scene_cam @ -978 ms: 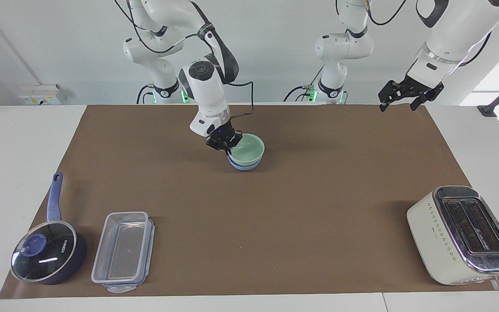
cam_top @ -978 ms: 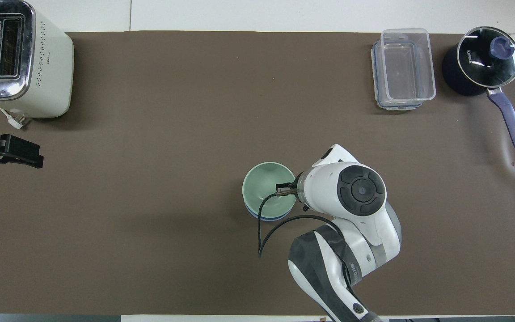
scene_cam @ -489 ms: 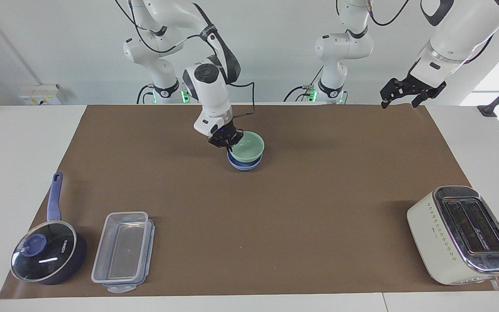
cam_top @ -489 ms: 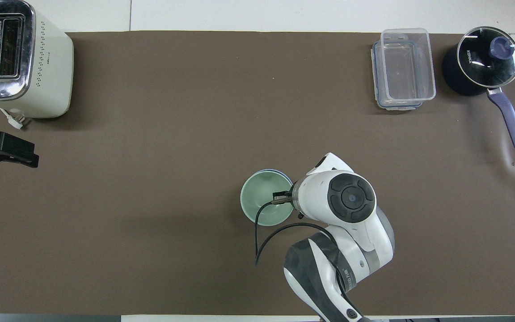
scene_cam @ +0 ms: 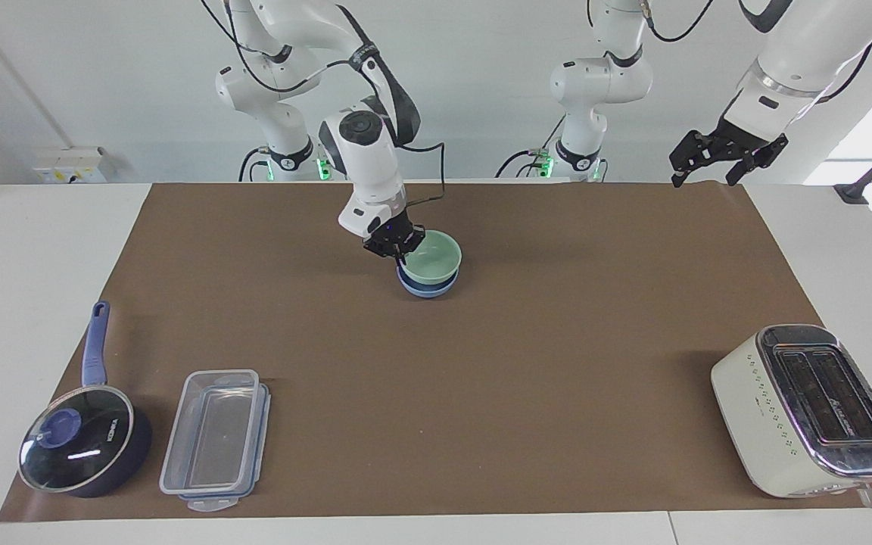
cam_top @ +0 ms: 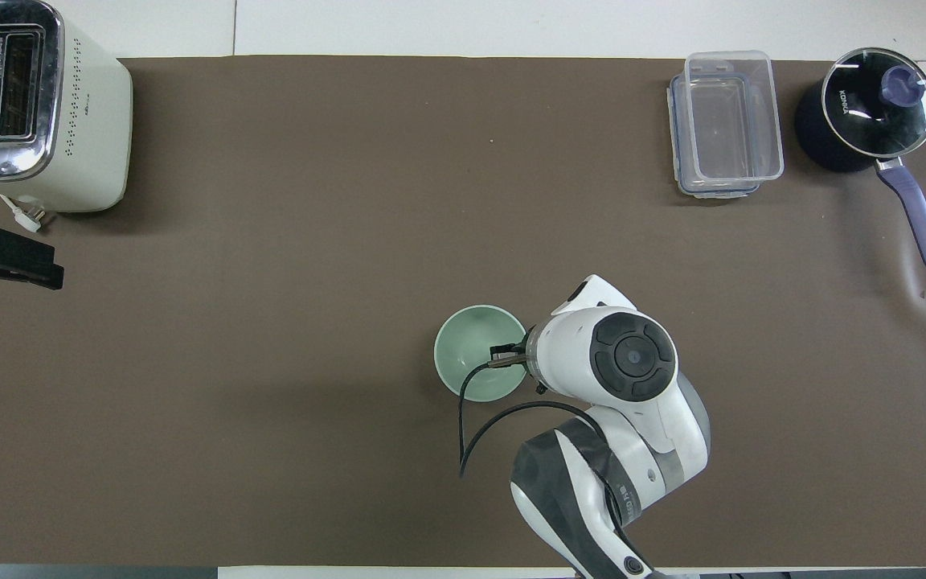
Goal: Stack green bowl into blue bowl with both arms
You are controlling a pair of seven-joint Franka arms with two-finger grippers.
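My right gripper point(scene_cam: 398, 252) grips the green bowl point(scene_cam: 431, 257) rim, nested in the blue bowl point(scene_cam: 427, 286) — lifting away early could drag both; my left gripper point(scene_cam: 716, 155) waits, splayed wide.

From overhead, the green bowl point(cam_top: 475, 354) hides the blue bowl, and the wrist covers the right gripper's fingers.
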